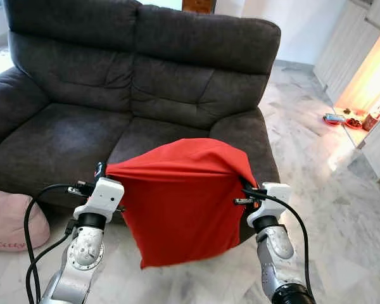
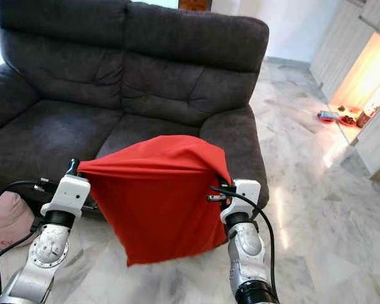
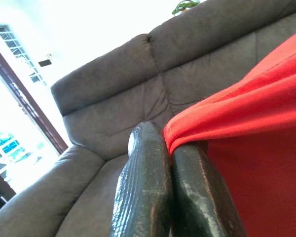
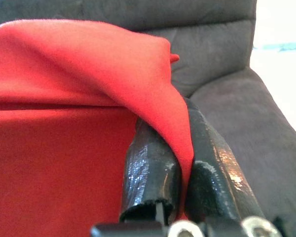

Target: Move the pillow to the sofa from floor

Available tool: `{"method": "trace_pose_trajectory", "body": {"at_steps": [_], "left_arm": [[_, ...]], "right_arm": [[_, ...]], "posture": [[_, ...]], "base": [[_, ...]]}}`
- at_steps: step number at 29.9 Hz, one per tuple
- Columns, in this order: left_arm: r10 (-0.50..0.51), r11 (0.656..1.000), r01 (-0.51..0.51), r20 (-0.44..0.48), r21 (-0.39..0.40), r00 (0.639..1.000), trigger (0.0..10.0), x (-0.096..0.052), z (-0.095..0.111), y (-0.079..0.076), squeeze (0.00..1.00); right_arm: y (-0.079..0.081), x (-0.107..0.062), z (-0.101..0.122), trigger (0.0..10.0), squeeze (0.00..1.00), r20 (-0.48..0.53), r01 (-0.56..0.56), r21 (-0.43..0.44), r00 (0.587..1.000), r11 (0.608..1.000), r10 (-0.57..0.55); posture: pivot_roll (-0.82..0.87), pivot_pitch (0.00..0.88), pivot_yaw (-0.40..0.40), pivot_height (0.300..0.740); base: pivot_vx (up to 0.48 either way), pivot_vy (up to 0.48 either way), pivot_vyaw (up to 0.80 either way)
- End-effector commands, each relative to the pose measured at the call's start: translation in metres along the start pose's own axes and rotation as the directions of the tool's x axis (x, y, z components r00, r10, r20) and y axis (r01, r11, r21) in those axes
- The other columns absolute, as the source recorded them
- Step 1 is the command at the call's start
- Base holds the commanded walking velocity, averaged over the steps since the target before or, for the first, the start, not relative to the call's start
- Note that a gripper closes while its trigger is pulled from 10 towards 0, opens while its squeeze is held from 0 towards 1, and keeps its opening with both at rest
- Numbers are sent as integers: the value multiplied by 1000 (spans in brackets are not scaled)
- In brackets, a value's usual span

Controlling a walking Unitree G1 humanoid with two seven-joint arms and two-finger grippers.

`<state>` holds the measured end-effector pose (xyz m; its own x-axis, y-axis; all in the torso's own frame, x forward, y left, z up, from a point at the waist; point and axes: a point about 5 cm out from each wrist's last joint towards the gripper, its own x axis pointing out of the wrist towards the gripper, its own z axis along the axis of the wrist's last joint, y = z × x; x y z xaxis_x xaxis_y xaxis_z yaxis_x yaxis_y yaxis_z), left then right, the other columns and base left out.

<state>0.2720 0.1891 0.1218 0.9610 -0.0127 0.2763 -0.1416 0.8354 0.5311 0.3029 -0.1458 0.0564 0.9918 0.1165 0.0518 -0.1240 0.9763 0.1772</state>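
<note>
A red pillow [image 1: 180,202] hangs in the air between my two arms, just in front of the dark grey sofa [image 1: 133,82]. My left gripper [image 1: 102,170] is shut on the pillow's upper left corner; the left wrist view has its fingers [image 3: 153,192] pinching the red fabric [image 3: 246,118]. My right gripper [image 1: 248,189] is shut on the upper right edge, and the cloth [image 4: 89,69] is clamped between its fingers [image 4: 153,173]. The pillow's lower part droops over the sofa's front edge and the floor.
A pink cushion [image 1: 9,218] lies on the marble floor [image 1: 323,190] at the sofa's left foot. Bowls and small items [image 1: 345,119] sit on the floor at the far right beside white cabinets. The sofa seat [image 1: 57,142] lies straight ahead.
</note>
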Motion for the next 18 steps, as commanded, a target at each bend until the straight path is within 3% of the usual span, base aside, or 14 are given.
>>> {"method": "trace_pose_trajectory", "body": {"at_steps": [1, 6, 16, 18], "left_arm": [[54, 998, -55, 94, 8, 994, 10000, 12, 22, 14, 0], [70, 997, -71, 125, 4, 990, 10000, 17, 34, 20, 0], [76, 997, -76, 144, -3, 987, 10000, 21, 44, 25, 0], [79, 997, -79, 151, -5, 985, 10000, 23, 47, 27, 0]], "right_arm": [[-9, 10, 32, 10000, 0, 143, 38, -11, 989, 999, -36], [-2, 15, 51, 10000, 0, 217, 21, -9, 976, 1000, -18], [3, 19, 66, 10000, 0, 247, 7, -11, 969, 1000, -4], [3, 19, 68, 10000, 0, 247, 8, -3, 969, 1000, -7]], "posture": [[178, 0, -150, 740], [179, 0, -148, 740], [181, 0, -149, 740], [181, 0, -149, 740]], "base": [[409, 0, 0], [409, 0, 0], [414, 0, 0], [422, 0, -800]]}}
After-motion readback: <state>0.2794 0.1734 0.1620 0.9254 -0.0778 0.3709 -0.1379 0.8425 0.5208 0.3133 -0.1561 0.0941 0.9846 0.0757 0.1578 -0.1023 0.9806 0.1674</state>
